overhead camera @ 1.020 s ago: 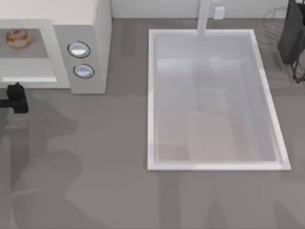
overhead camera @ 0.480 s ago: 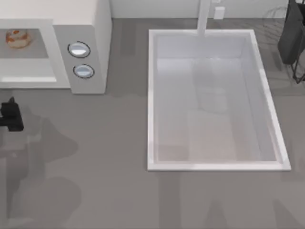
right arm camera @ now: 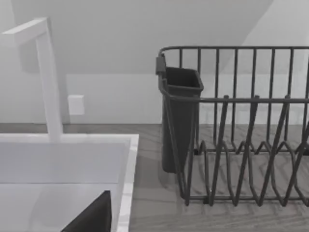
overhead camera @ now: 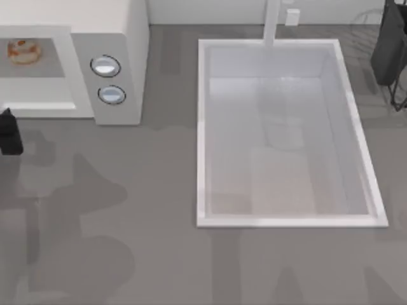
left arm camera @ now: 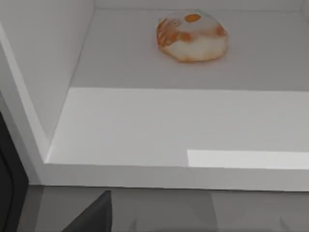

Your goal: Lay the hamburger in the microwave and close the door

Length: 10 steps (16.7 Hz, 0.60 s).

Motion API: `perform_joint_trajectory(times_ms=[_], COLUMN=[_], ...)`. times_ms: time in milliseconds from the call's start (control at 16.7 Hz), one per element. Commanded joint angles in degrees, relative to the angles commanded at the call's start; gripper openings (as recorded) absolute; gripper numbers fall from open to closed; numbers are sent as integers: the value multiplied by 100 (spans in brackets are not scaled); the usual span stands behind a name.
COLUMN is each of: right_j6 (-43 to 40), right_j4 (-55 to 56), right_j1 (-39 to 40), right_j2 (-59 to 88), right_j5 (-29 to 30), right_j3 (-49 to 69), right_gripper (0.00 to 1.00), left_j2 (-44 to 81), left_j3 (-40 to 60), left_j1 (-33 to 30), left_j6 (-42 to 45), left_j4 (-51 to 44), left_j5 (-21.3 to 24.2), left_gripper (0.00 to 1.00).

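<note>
The hamburger (overhead camera: 24, 51), a tan bun with orange-red specks, lies on the floor of the microwave's open cavity; the left wrist view looks in at the hamburger (left arm camera: 192, 36) from the front. The microwave (overhead camera: 127, 38) is a white box at the top left, with two round knobs (overhead camera: 105, 66) on its grey panel. The open door's dark edge shows at the left of the left wrist view. My left gripper (overhead camera: 7, 130) is at the table's left edge, just in front of the cavity's white sill (left arm camera: 159, 174) and apart from the bun. My right arm is parked at the far right.
A white sink basin (overhead camera: 202, 140) with a tap (overhead camera: 272, 22) takes up the table's middle and right. A dark wire dish rack (right arm camera: 241, 145) with a cutlery cup (right arm camera: 178, 121) stands at the back right. Bare grey counter runs along the front.
My left gripper has drawn back to the left, away from the microwave's front, and now sits at the view's left edge. The hamburger has stayed in the cavity.
</note>
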Motion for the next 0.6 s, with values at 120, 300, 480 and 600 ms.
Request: perform_joint_trajectory(times_ms=[120,300,480,600], right_j6=[0,0,0,0], right_j4=[0,0,0,0], right_j1=[0,0,0,0], right_j2=[0,0,0,0], right_j5=[0,0,0,0], right_j3=[0,0,0,0], right_gripper=[100,100,100,100], left_j2=[-441,-1114,-1550,-1586], left_j3=[115,311,509,533], left_j1=[0,0,4,4], left_j6=[1,-4,-6,-6], left_j4=[-739,-1714,-2187,-2223], left_j5=[-5,-12,-17,-18], left_gripper=[100,100,100,100])
